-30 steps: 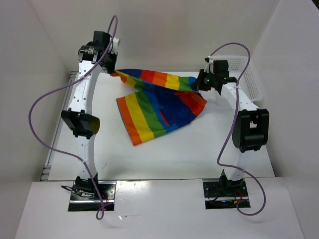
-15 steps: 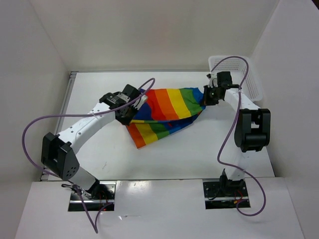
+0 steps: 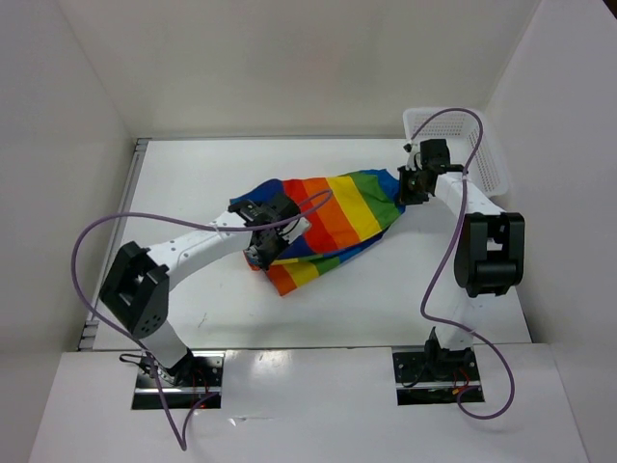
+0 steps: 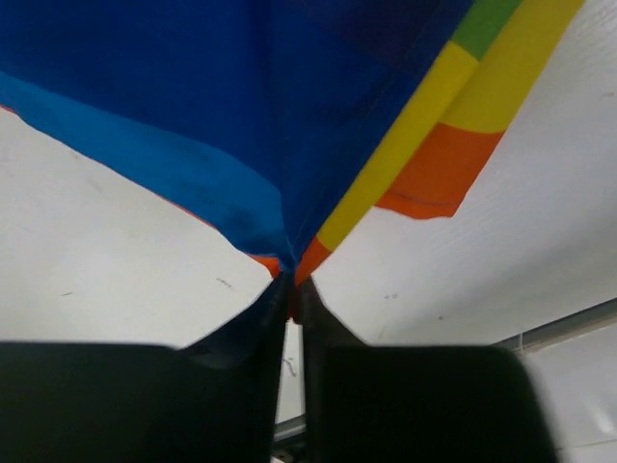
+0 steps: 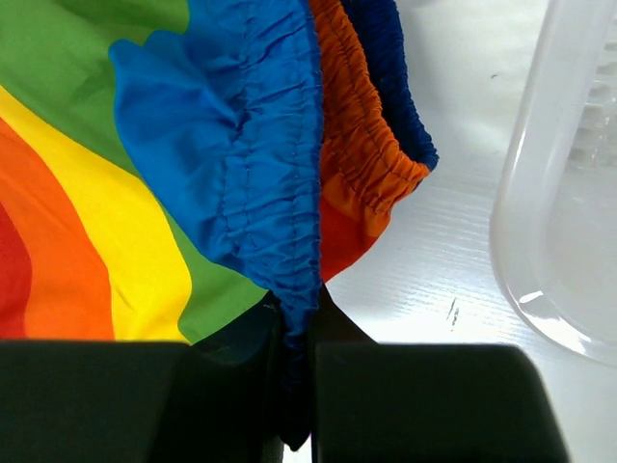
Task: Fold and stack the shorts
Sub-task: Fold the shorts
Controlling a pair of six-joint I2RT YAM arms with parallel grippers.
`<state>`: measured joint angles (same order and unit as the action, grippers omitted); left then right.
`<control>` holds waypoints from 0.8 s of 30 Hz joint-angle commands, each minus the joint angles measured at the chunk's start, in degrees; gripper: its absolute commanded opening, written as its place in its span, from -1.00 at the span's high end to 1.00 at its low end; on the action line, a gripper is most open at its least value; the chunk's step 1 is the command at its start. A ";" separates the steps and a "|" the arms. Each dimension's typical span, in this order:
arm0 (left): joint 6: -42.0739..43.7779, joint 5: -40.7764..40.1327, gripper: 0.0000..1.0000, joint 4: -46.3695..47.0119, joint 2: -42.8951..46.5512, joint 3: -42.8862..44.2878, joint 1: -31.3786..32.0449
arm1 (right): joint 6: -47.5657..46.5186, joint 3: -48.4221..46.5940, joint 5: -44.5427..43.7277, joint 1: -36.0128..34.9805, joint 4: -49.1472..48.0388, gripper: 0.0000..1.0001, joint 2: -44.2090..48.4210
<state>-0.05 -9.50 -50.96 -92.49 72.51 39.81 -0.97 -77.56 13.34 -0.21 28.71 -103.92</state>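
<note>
The rainbow-striped shorts lie folded over on the white table, spread between my two grippers. My left gripper is shut on the left edge of the shorts; in the left wrist view the blue and orange cloth fans out from the pinched fingertips. My right gripper is shut on the gathered waistband at the right end; in the right wrist view the blue elastic band runs down between the fingers.
A white mesh basket stands at the back right, just behind the right gripper; its translucent rim shows in the right wrist view. White walls enclose the table at the back and on both sides.
My left gripper has swung down from high at the back left and carried its edge of the shorts forward and right. The shorts have gone from hanging spread to folded on the table.
</note>
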 commanded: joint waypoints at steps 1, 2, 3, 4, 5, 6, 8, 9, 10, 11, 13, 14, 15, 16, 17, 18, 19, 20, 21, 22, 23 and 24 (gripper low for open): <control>0.05 3.16 0.57 2.00 -3.47 1.75 -0.44 | -0.17 -0.13 -2.18 0.12 -2.87 0.78 2.32; 0.05 3.95 0.29 2.00 -4.10 2.28 -0.44 | -0.17 -0.14 -2.18 0.12 -2.87 0.75 2.32; 0.05 5.53 -0.04 1.40 -4.89 2.81 0.17 | -0.17 -0.14 -2.18 0.12 -2.87 0.52 2.32; 0.05 6.06 -0.14 1.39 -4.90 3.51 0.18 | -0.17 -0.14 -2.70 0.12 -2.87 0.32 2.32; 0.05 6.07 -0.28 1.39 -4.90 3.51 0.96 | -0.17 -0.14 -2.71 0.12 -2.87 0.13 2.32; 0.05 7.03 -0.39 1.39 -4.90 4.12 2.01 | -0.17 -0.14 -3.23 0.12 -2.26 -0.16 2.32; 0.05 7.65 -0.72 1.39 -4.90 5.71 3.16 | -0.17 0.39 -3.24 -0.41 -1.64 -0.33 3.89; 0.05 8.26 -0.76 1.39 -5.50 6.41 4.04 | -0.17 0.91 -4.11 -1.19 -1.64 -0.41 4.42; 0.05 8.79 -0.91 1.39 -6.38 7.02 4.04 | -0.17 1.70 -5.33 -2.76 -1.64 -0.43 4.43; 0.05 8.79 -0.94 1.39 -6.91 7.55 4.92 | -0.69 2.23 -7.96 -3.82 -1.64 -0.45 5.30; 0.05 9.50 -1.00 1.39 -8.31 6.95 6.68 | -0.70 3.99 -10.69 -6.98 -1.64 -0.49 6.10; 0.05 9.50 -1.00 2.69 -8.32 5.29 7.29 | -0.70 4.52 -12.88 -7.52 -1.64 -0.52 6.10; 0.05 8.80 -1.00 3.32 -8.84 4.14 8.43 | -0.18 5.13 -12.90 -7.53 -1.64 -0.56 6.10; 0.05 6.44 -1.00 4.19 -9.46 2.83 8.96 | 0.44 5.14 -14.04 -7.53 -1.64 -0.59 6.10; 0.05 5.12 -1.00 6.55 -10.25 1.25 8.97 | 0.45 5.14 -15.79 -7.53 -1.64 -0.61 6.10; 0.05 3.71 -1.00 7.79 -10.26 -1.55 8.97 | 0.45 5.75 -16.41 -7.53 -2.16 -0.61 6.10; 0.05 2.22 -1.00 9.11 -11.21 -2.71 8.97 | 0.45 5.75 -16.42 -7.53 -2.17 -0.61 5.40; 0.05 -0.41 -1.00 11.39 -12.09 -3.68 8.97 | -0.08 5.75 -17.12 -7.53 -2.17 -0.61 5.39; 0.05 -1.48 -1.00 12.19 -12.62 -4.30 8.97 | -0.08 5.75 -16.60 -7.53 -2.69 -0.61 4.61; 0.05 -4.45 -1.00 13.77 -13.33 -5.26 9.49 | -0.08 5.75 -15.90 -7.53 -2.69 -0.59 4.08; 0.05 -6.30 -1.00 14.65 -13.33 -5.97 9.49 | -0.08 5.75 -15.02 -7.53 -2.69 -0.54 3.21; 0.05 -8.32 -0.97 15.70 -13.33 -6.85 9.49 | -0.08 5.23 -13.45 -7.53 -2.69 -0.47 3.20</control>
<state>-0.27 -8.47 -41.91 -105.16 67.92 49.21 -1.17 -72.20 -0.62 -7.92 28.21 -100.49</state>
